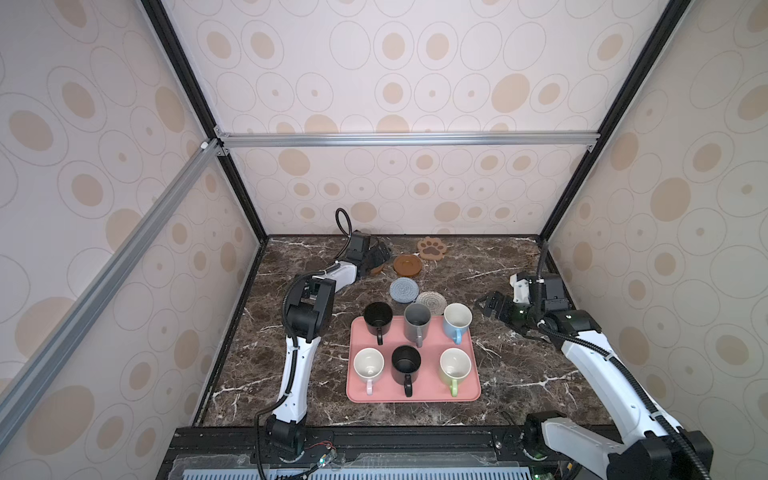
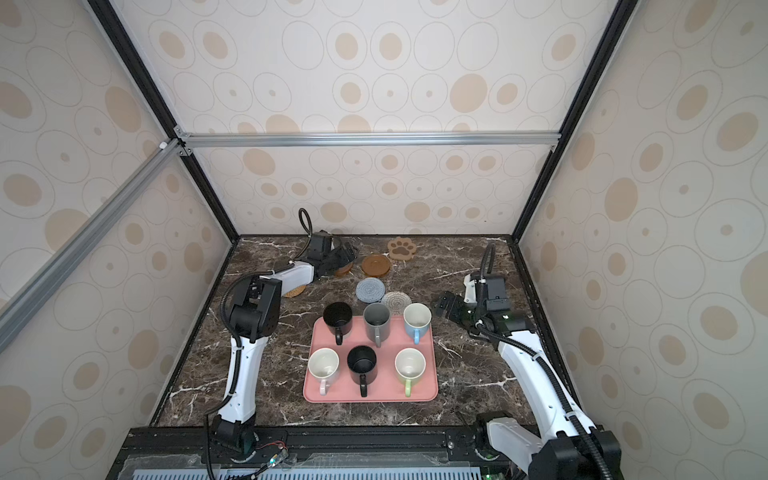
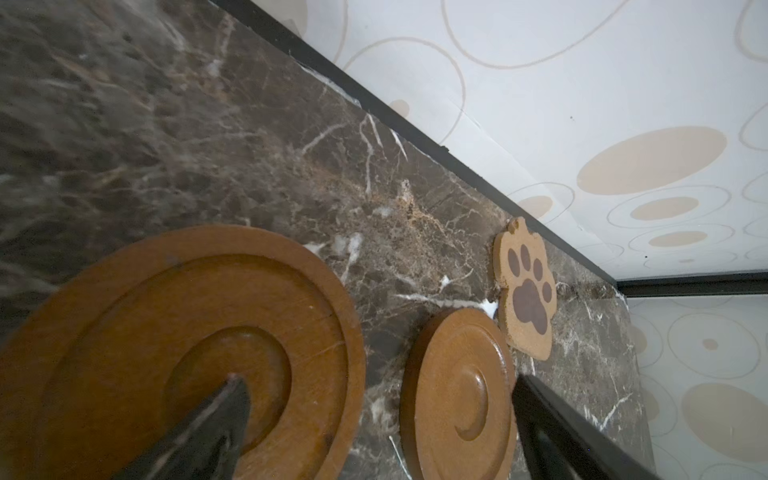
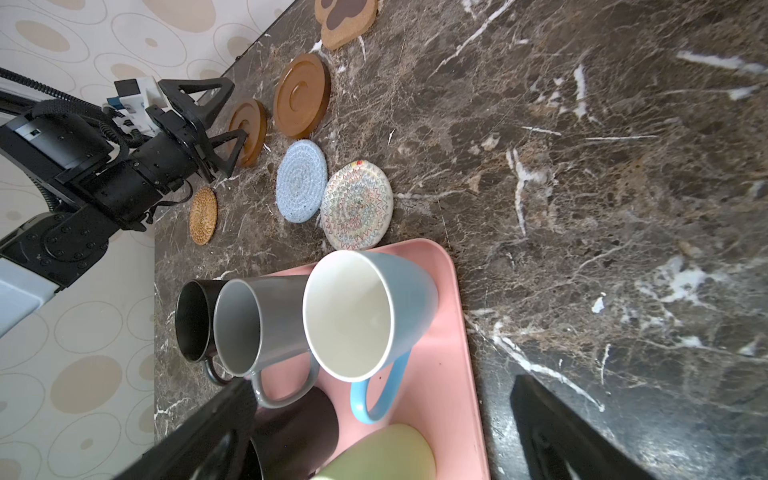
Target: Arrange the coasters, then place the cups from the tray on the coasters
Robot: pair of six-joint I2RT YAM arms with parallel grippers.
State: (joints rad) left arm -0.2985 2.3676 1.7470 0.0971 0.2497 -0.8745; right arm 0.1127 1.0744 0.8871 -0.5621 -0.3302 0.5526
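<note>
A: Where do the cups stand?

B: All six are upright on the flat pink rectangular tray [image 1: 415, 395], handles toward the near edge. Far row, left to right: a black handled mug [image 1: 378, 318], a grey handled mug [image 1: 417, 319], a light blue handled mug [image 1: 457, 319]. Near row: a pale pink handled mug [image 1: 368, 365], a second black handled mug [image 1: 406, 362], a light green handled mug [image 1: 455, 365].

A: And the coasters?

B: On the dark marble tabletop [image 1: 519, 270], beyond the tray. The tan paw-shaped cork coaster [image 1: 432, 248] lies by the back wall [image 1: 415, 187], a smooth brown wooden disc [image 1: 407, 264] just in front of it. Nearer the tray sit a blue-grey knitted round [image 1: 404, 289] and, just beside it, a cream-grey knitted round [image 1: 432, 298] close to the tray's far rim. A woven tan rattan disc [image 2: 296, 291] lies further left, half hidden under the left arm [image 2: 299, 272] in a top view.

A: The left gripper [image 3: 376, 380]?

B: Its jaws are spread wide, pinching nothing, low over a second smooth brown wooden disc [image 3: 124, 332] left of the first. In the left wrist view one finger [image 3: 220, 415] lies across that disc's middle; the finger is blurred, so I cannot tell whether it touches the wood.

A: The right gripper [image 1: 481, 309]?

B: Spread wide and empty, hovering over bare marble just right of the light blue handled mug, near the tray's far right corner.
</note>
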